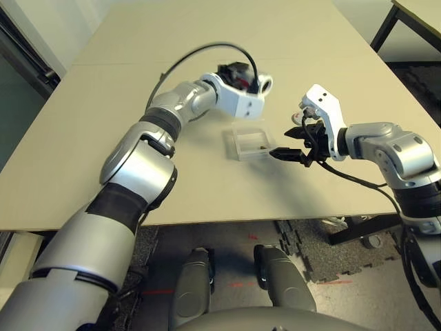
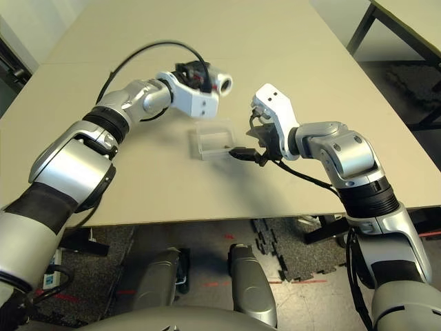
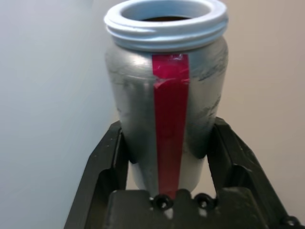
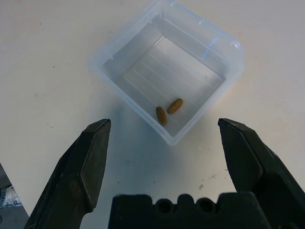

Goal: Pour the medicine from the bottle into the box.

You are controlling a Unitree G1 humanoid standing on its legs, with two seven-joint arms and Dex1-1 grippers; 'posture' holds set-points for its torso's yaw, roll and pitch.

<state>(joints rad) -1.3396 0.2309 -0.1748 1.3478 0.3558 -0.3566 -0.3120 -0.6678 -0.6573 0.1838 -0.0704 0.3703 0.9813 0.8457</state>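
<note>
2 head eyes facing down at 1 shared table (image 1: 207,200); 2 close wrist views.

Light falls soft and even across the pale bench (image 1: 207,186), with faint shadows beside the plastic box (image 4: 167,71), small glints on its rim, highlights on the silver forearms (image 1: 141,169), and slight blur around the bottle (image 1: 264,85).

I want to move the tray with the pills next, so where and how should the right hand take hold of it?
I'd pinch one side wall of the clear box near its rim, coming down from above. It is shallow and open-topped, with thin upright walls; one finger inside, one outside should clear the two pills, which lie by one corner.
</note>
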